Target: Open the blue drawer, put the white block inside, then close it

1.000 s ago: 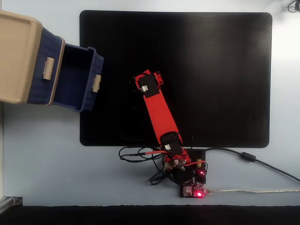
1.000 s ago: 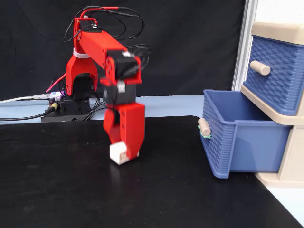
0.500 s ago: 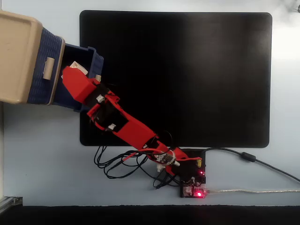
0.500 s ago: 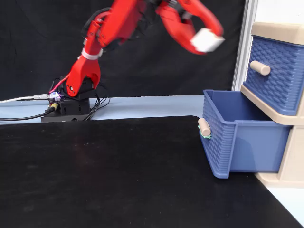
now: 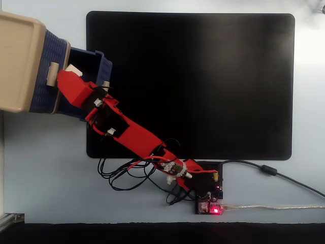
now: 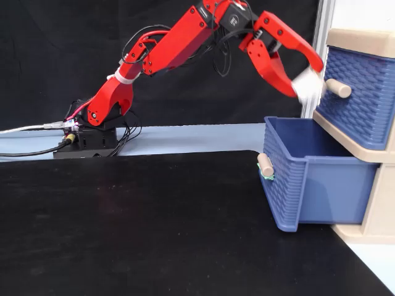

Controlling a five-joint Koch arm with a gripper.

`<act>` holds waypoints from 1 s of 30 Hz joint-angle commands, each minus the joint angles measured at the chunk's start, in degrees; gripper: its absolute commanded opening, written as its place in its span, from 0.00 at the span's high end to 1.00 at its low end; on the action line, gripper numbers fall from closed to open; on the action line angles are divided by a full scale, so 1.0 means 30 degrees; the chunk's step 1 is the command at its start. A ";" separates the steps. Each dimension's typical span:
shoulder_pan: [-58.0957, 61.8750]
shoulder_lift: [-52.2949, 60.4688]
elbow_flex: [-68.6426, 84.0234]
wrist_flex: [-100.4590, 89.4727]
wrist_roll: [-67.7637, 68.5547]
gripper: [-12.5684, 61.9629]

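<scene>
Right now the red arm (image 6: 179,46) is stretched from its base (image 6: 92,135) out over the open drawer (image 6: 308,179), in both fixed views. Claw (image 6: 303,85) pinches the block (image 6: 307,86); block is blurred in the side view, reads as a white patch at the claw tip. From above, the block (image 5: 73,69) shows as a small white piece at the tip of the claw (image 5: 71,73), over the drawer's (image 5: 104,66) inside, near the back where it meets the beige unit (image 5: 18,61).

Block is in the air, above the drawer's rim, not touching it. In the side view it sits just beside the upper drawer's handle (image 6: 337,88); contact cannot be told.

Drawer is the bottom one, pulled out, front wall and its handle (image 6: 265,164) facing the mat (image 6: 154,228). Upper drawer (image 6: 364,92) is shut. Unit stands at the mat's edge: left in the top view, right in the side view.

Black mat lies on a pale counter (image 5: 51,183). Arm base sits at the near edge of the mat in the top view, with loose wires (image 5: 127,170) and a lit red board (image 5: 210,207). A black cable (image 5: 274,173) runs off right.
</scene>
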 commanded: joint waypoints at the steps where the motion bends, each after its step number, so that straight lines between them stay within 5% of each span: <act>1: 0.0293 0.0557 -0.0762 -0.1113 0.0381 0.39; 8: 0.1084 0.2344 -0.0557 0.2666 -0.0117 0.39; 14: 0.2900 0.3193 -0.0557 1.0664 -0.8555 0.39; 22: 0.3047 -0.1523 -0.0527 0.9287 -1.1016 0.39; 30: 0.1641 -0.2021 -0.0527 0.8730 -1.0957 0.39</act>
